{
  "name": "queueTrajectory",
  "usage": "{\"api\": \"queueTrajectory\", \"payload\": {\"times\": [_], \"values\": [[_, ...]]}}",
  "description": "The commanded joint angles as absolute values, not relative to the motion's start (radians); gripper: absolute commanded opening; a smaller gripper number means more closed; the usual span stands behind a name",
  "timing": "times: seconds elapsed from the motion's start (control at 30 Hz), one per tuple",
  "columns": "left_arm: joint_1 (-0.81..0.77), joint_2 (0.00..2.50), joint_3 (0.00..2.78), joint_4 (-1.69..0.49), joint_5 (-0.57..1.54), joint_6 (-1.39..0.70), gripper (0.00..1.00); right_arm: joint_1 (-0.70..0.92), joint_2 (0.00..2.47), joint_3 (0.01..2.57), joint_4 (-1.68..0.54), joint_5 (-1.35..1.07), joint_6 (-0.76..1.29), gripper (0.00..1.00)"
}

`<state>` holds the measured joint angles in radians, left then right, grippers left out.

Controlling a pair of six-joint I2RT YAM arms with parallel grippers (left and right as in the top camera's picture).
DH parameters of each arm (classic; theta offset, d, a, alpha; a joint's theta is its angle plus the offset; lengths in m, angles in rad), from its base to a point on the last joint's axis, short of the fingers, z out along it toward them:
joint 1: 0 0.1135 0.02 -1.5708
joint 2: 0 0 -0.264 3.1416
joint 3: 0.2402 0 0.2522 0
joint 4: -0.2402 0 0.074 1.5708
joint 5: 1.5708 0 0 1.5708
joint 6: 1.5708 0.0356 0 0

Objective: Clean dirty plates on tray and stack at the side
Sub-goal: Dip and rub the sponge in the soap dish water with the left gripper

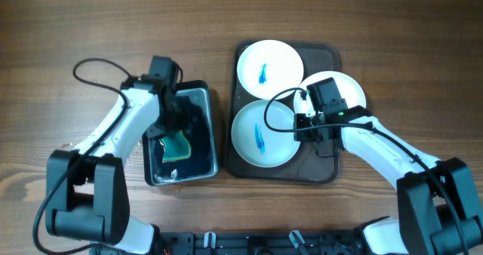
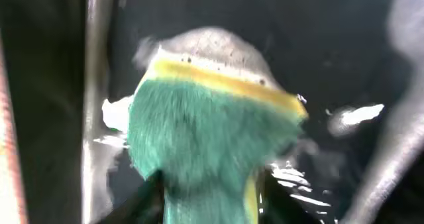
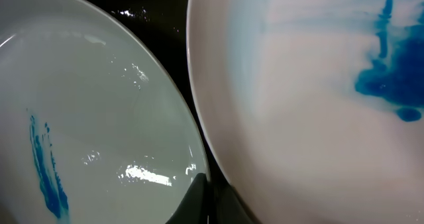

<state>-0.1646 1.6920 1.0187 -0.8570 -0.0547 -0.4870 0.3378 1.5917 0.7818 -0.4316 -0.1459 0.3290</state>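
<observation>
Three white plates with blue smears lie on the dark tray (image 1: 321,168): a far plate (image 1: 270,64), a near-left plate (image 1: 260,134) (image 3: 86,118) and a right plate (image 1: 346,85) (image 3: 298,118) that reaches past the tray's right rim. My right gripper (image 1: 306,123) (image 3: 211,181) is shut, its fingers pinching the near-left plate's rim, one on each side of it; the right plate's edge overlaps one finger. My left gripper (image 1: 172,127) (image 2: 211,197) is down in the black tub (image 1: 198,96), closing on a green and yellow sponge (image 1: 178,145) (image 2: 205,131).
The tub stands left of the tray, with wet glints on its floor and its wall (image 2: 93,85) close on the left. Both arms reach in from the near edge, cables looping over them. Bare wooden table (image 1: 90,29) surrounds tub and tray.
</observation>
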Motion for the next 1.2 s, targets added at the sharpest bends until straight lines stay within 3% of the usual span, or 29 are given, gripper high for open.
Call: {"api": "queueTrajectory", "payload": {"times": [0.0, 0.07, 0.23, 0.33, 0.4, 0.5, 0.63, 0.77, 0.9, 0.93, 0.97, 1.17], "values": [[-0.161, 1.683, 0.901, -0.708, -0.049, -0.486, 0.21, 0.342, 1.603, 0.778, -0.430, -0.116, 0.344, 0.04], [-0.161, 1.683, 0.882, -0.660, -0.049, -0.486, 0.06, 0.342, 1.603, 0.778, -0.431, -0.116, 0.344, 0.04], [-0.161, 1.675, 0.958, -0.725, -0.049, -0.478, 0.04, 0.342, 1.603, 0.778, -0.431, -0.120, 0.344, 0.04], [-0.161, 1.668, 1.086, -0.882, -0.039, -0.478, 0.40, 0.342, 1.603, 0.778, -0.431, -0.120, 0.344, 0.04], [-0.161, 1.665, 1.141, -0.959, -0.019, -0.478, 0.49, 0.342, 1.603, 0.778, -0.430, -0.120, 0.344, 0.04], [-0.161, 1.666, 1.164, -1.051, 0.027, -0.478, 0.56, 0.342, 1.603, 0.778, -0.431, -0.120, 0.343, 0.04], [-0.161, 1.668, 1.093, -1.047, 0.026, -0.479, 0.51, 0.342, 1.603, 0.778, -0.430, -0.120, 0.344, 0.05], [-0.161, 1.668, 0.957, -0.892, 0.026, -0.479, 0.45, 0.342, 1.603, 0.778, -0.430, -0.120, 0.343, 0.05], [-0.161, 1.668, 0.857, -0.713, 0.025, -0.479, 0.20, 0.342, 1.603, 0.778, -0.430, -0.120, 0.344, 0.05], [-0.161, 1.668, 0.854, -0.695, 0.025, -0.478, 0.07, 0.342, 1.603, 0.778, -0.430, -0.120, 0.344, 0.05], [-0.161, 1.668, 0.855, -0.688, 0.025, -0.479, 0.04, 0.342, 1.603, 0.778, -0.430, -0.120, 0.344, 0.05], [-0.161, 1.652, 1.034, -0.889, 0.027, -0.477, 0.04, 0.332, 1.603, 0.778, -0.430, -0.120, 0.345, 0.05]]}}
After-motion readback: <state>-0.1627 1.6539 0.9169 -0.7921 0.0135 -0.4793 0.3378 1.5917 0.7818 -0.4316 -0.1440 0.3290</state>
